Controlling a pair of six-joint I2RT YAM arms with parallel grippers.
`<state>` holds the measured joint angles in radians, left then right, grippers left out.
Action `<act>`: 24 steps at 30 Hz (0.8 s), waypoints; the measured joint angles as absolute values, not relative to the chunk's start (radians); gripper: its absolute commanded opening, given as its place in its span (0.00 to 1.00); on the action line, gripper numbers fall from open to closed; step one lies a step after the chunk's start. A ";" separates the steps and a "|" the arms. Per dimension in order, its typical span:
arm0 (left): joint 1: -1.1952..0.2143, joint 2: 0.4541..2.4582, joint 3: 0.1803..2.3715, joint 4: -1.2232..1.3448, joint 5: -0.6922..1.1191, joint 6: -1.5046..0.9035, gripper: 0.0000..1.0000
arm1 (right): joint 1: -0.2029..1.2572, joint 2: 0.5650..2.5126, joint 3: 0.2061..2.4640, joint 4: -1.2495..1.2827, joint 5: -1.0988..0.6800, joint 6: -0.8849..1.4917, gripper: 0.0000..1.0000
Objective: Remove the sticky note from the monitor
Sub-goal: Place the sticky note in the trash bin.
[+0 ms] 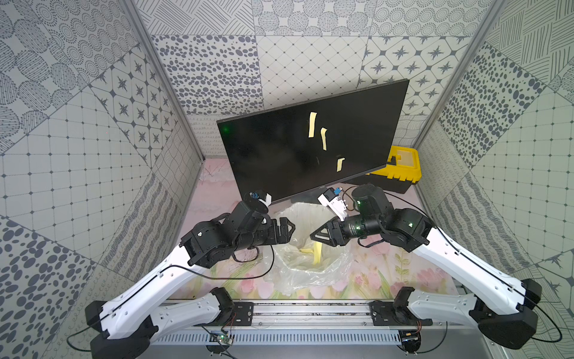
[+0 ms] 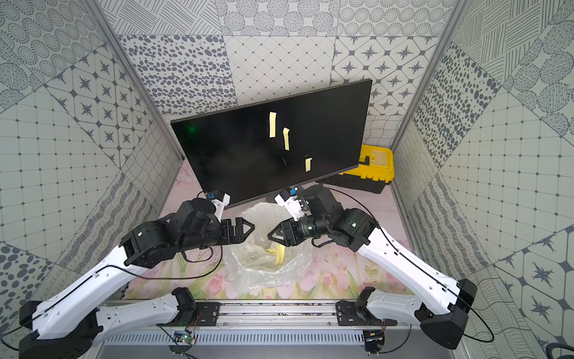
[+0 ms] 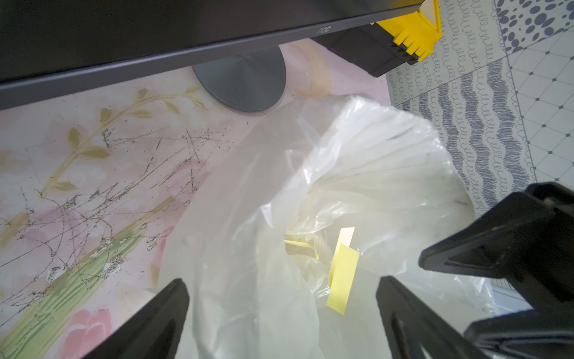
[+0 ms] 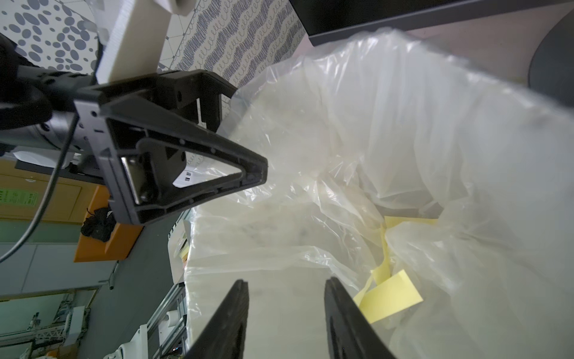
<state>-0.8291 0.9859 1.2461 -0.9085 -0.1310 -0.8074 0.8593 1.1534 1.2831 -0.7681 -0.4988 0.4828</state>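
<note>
The black monitor (image 1: 279,149) (image 2: 242,149) stands tilted at the back. Three yellow sticky notes cling to its screen: one high (image 1: 312,124), one just below it (image 1: 324,138), and a short one lower (image 1: 340,164). Both grippers hover over the bag-lined bin (image 1: 307,270) in front of it, tips facing each other. My left gripper (image 1: 292,228) (image 3: 281,279) is open and empty. My right gripper (image 1: 311,234) (image 4: 286,280) is open too, with only bag plastic showing between its fingers. A loose yellow note (image 1: 317,253) (image 3: 341,276) (image 4: 391,298) sits inside the bag beneath the right gripper.
A yellow-and-black toolbox (image 1: 400,167) sits behind the monitor's right end. The monitor's round stand base (image 3: 242,84) rests on the floral table cover just beyond the bin. More yellow strips (image 4: 410,221) lie deeper in the bag. Patterned walls close in on three sides.
</note>
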 measured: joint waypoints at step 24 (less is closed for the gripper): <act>-0.829 0.996 1.246 -0.909 -0.131 -0.807 0.99 | 0.452 1.238 1.405 -0.414 -0.609 0.699 0.83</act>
